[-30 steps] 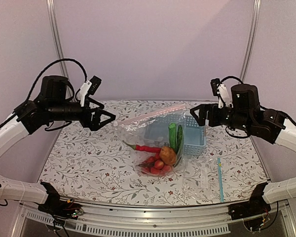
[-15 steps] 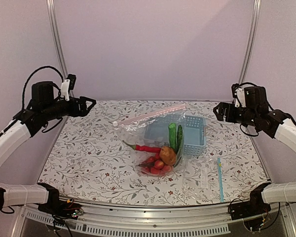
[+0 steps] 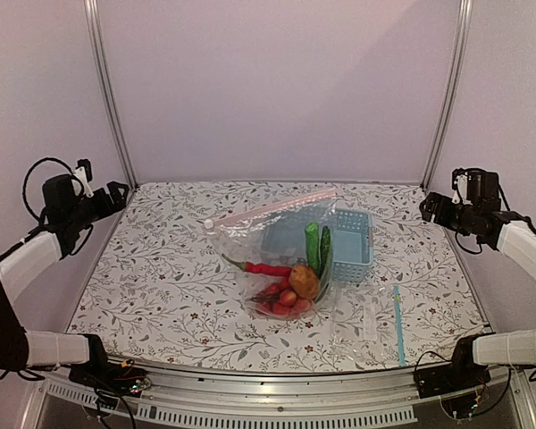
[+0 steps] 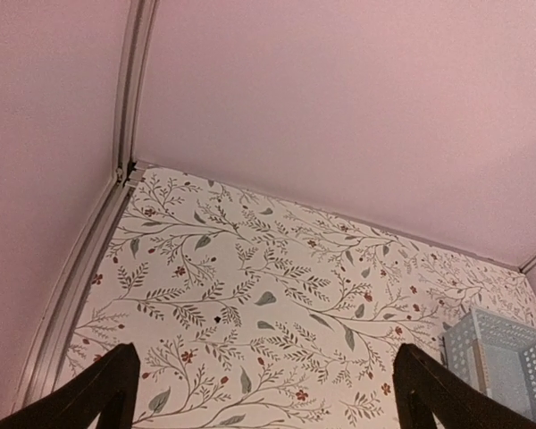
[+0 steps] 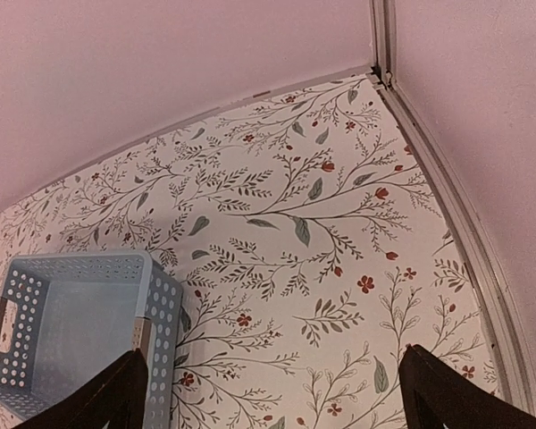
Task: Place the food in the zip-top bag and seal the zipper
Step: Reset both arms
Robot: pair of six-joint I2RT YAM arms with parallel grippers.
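My left gripper and my right gripper both stand spread wide with nothing between the fingers, each out at its own side of the floral-patterned table and well apart from the work; the large clear plastic zip-top bag lies mid-table, its far side against the pale blue perforated plastic basket. Inside the film I see the long red chili, the two long green vegetables, the brown oval potato-like lump and the bunch of small red-yellow round fruits; the pale pink zipper strip runs along the raised far edge. I cannot tell whether that strip is pressed shut along its whole length; if a stretch gapes, lifting the bag could spill the fruits. The bag is propped on the basket, so a careless nudge might slump it; loose film could bunch under my fingers; the second clear bag with a teal-blue strip lies near, easy to mistake.
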